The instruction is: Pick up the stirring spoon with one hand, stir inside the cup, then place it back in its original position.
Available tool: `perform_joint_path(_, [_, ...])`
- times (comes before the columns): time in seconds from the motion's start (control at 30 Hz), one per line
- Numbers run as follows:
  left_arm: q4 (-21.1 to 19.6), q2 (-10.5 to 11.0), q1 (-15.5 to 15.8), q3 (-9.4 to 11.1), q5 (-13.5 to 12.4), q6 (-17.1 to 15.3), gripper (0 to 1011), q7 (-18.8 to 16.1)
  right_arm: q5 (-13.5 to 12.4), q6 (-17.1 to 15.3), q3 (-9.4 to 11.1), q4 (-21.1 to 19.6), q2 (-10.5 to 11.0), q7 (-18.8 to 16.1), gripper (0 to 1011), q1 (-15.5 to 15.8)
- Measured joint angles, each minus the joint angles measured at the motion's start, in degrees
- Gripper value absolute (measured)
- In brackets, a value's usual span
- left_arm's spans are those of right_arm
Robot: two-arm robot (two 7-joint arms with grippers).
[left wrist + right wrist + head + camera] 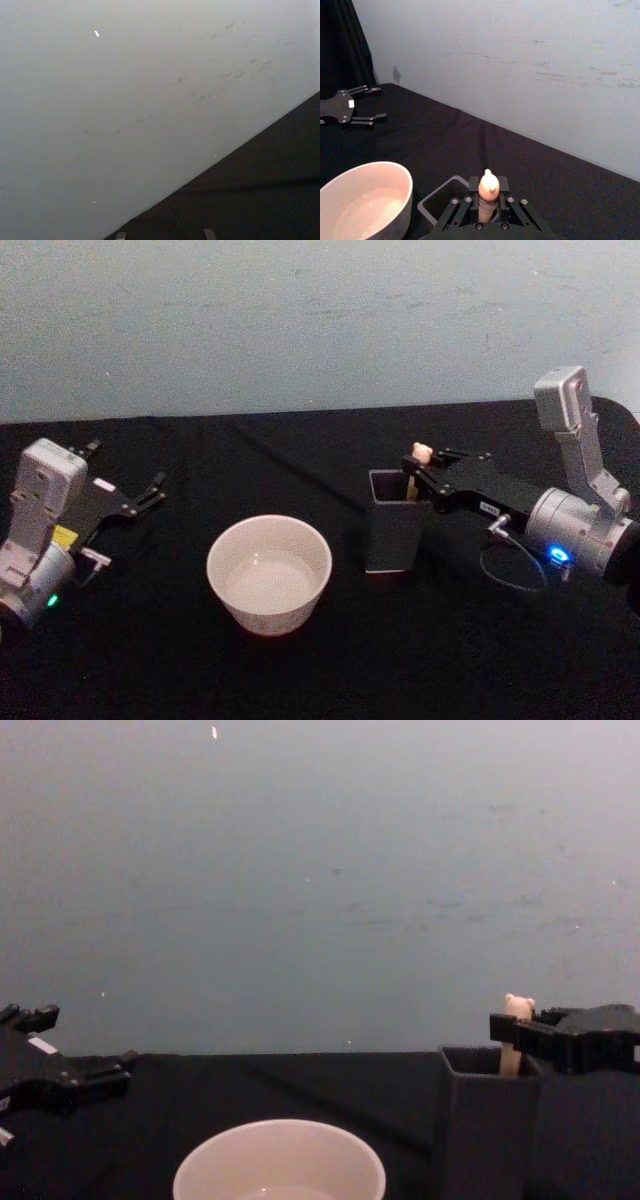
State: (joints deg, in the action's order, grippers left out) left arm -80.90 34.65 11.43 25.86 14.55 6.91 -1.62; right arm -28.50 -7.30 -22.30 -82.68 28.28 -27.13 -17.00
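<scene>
The right gripper point(415, 475), its jaws closed on the stirring spoon point(421, 451) standing in the dark holder point(393, 535) right of the cup point(270, 615), seems mid-pickup and next needs a straight lift clear of the walls, while the left gripper point(128, 465) sits parked left, jaws open.

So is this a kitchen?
Probably a robot test bench, not a kitchen: a plain black cloth-covered table, a bare scuffed pale wall, and the robot's right claw gripping a bear-topped beige spoon in a tall dark grey square holder.
</scene>
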Motion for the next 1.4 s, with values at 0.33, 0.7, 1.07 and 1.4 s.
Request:
perform_joint_path(0.33, [0.0,0.0,0.0,0.0,0.0,0.0,1001,0.0,-2.8,-2.9,0.4,-2.0,0.9,-0.6,212,0.3])
perform_joint_path(0.7, [0.0,0.0,0.0,0.0,0.0,0.0,1001,0.0,-6.7,-4.7,1.7,-4.7,1.9,0.5,212,0.3])
perform_joint_path(1.07, [0.0,0.0,0.0,0.0,0.0,0.0,1001,0.0,-9.8,-3.5,2.8,-7.0,2.3,2.0,212,-0.1])
perform_joint_path(1.4, [0.0,0.0,0.0,0.0,0.0,0.0,1001,0.0,-12.6,-2.8,3.5,-8.6,2.2,3.1,212,-0.8])
